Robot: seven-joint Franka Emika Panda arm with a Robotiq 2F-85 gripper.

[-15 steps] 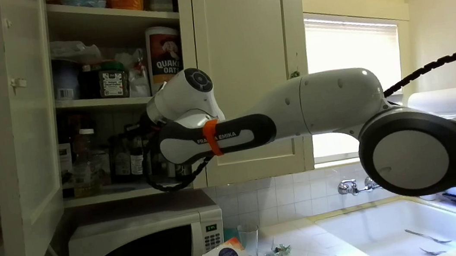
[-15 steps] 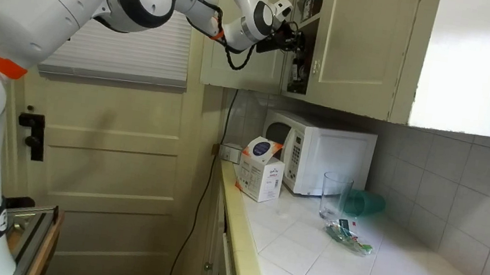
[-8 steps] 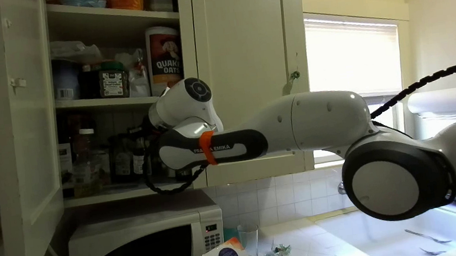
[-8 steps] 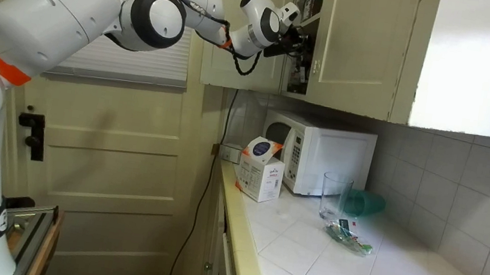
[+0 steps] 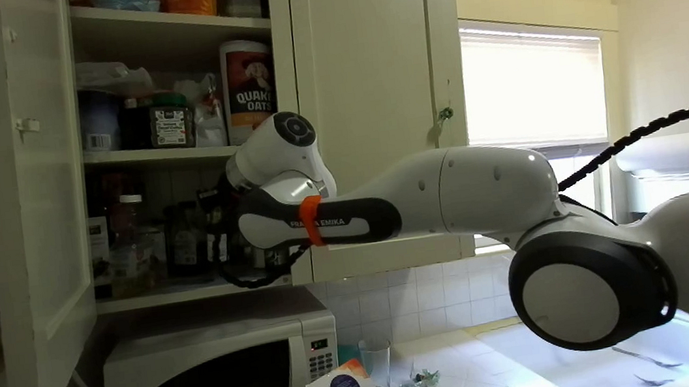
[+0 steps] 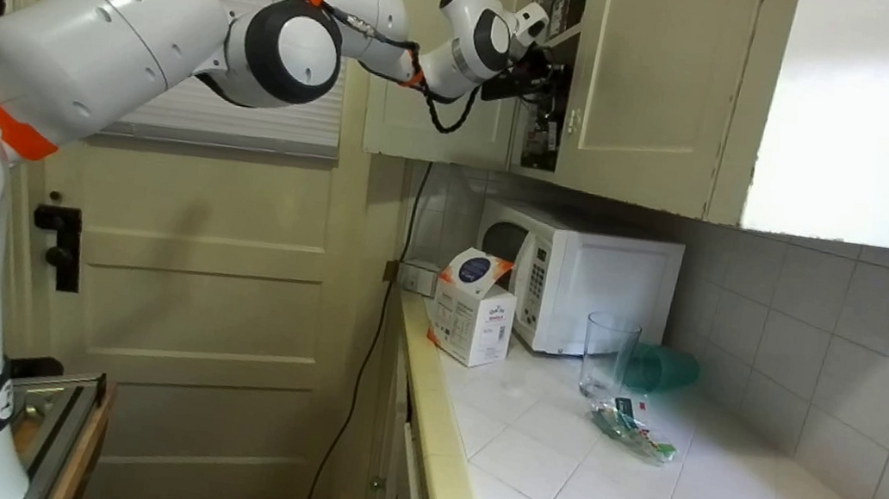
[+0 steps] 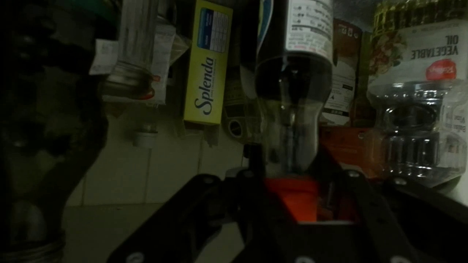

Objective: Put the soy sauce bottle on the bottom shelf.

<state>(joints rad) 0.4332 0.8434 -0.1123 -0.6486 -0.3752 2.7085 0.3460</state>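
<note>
The soy sauce bottle [image 7: 292, 80] has dark contents, a clear neck and a red cap in the upside-down wrist view. My gripper [image 7: 289, 164] has a finger close against each side of the neck and looks shut on it, with the cap between the fingers. The bottle stands roughly upright. In an exterior view my gripper [image 5: 209, 202] is inside the cupboard above the bottom shelf [image 5: 180, 297]; a white bottle label [image 5: 217, 246] below it seems to be this bottle's. The gripper also reaches in here [image 6: 545, 81]. The bottle's base is hidden, so contact with the shelf cannot be told.
A vegetable oil bottle [image 7: 416, 120], a yellow Splenda box [image 7: 208, 65] and a large dark bottle [image 7: 40, 120] crowd the shelf. The middle shelf board [image 5: 159, 154] is just above. The open cupboard door [image 5: 44, 210] stands at the side. The microwave [image 5: 210, 381] is below.
The arm has moved slightly further into the cupboard, with the gripper staying at about the same height. The white label below the gripper has shifted slightly sideways.
</note>
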